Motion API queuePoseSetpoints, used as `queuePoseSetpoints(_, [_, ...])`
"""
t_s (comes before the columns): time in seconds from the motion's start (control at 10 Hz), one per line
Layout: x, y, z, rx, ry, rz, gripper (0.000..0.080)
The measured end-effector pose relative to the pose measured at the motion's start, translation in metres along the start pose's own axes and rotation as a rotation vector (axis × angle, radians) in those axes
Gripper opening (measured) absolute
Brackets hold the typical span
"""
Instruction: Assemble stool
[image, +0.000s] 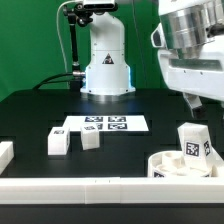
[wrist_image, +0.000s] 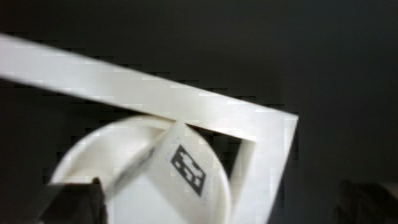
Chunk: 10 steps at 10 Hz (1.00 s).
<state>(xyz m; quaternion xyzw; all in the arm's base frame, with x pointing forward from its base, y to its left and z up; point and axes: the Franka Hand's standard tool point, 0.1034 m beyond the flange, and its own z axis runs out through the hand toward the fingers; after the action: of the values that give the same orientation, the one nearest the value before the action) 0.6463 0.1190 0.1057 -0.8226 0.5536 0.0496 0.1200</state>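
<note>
The round white seat lies at the front of the exterior view's right, in the corner of the border rails. One white leg with a tag stands upright on it. Two more legs lie loose on the black table towards the exterior view's left. My gripper hangs above the seat and the standing leg. In the wrist view the seat and the tagged leg lie below my gripper. Its dark fingers are spread wide, with nothing held.
The marker board lies flat in front of the robot base. White border rails run along the front and the exterior view's left. Their corner frames the seat in the wrist view.
</note>
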Motion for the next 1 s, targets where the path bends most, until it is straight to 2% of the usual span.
queuePoseSetpoints(0.2, [-0.0004, -0.0039, -0.0034, -0.004, 0.008, -0.169, 0.0648])
queuePoseSetpoints(0.7, [0.0006, -0.0027, -0.002, -0.008, 0.007, -0.526, 0.0648])
queuePoseSetpoints(1.0, [0.0005, -0.0009, -0.0004, -0.061, 0.039, -0.979, 0.0648])
